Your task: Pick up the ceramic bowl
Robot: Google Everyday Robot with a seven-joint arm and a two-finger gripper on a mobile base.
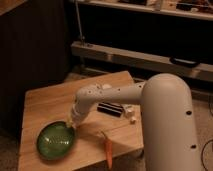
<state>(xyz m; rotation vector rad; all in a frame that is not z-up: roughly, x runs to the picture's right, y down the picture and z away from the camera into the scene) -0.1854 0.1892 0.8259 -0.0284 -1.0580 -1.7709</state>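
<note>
The ceramic bowl (56, 140) is round, shallow and glossy green. It lies on the wooden table (47, 103) near the front left corner. My gripper (70, 124) reaches down from the white arm (107, 96) to the bowl's far right rim. Its tip is at the rim, and I cannot tell whether it touches the rim.
An orange carrot (108, 149) lies on the table right of the bowl, near the front edge. A dark rectangular packet (110, 108) and small white pieces (131, 116) lie behind the arm. A dark shelf unit (140, 30) stands beyond the table.
</note>
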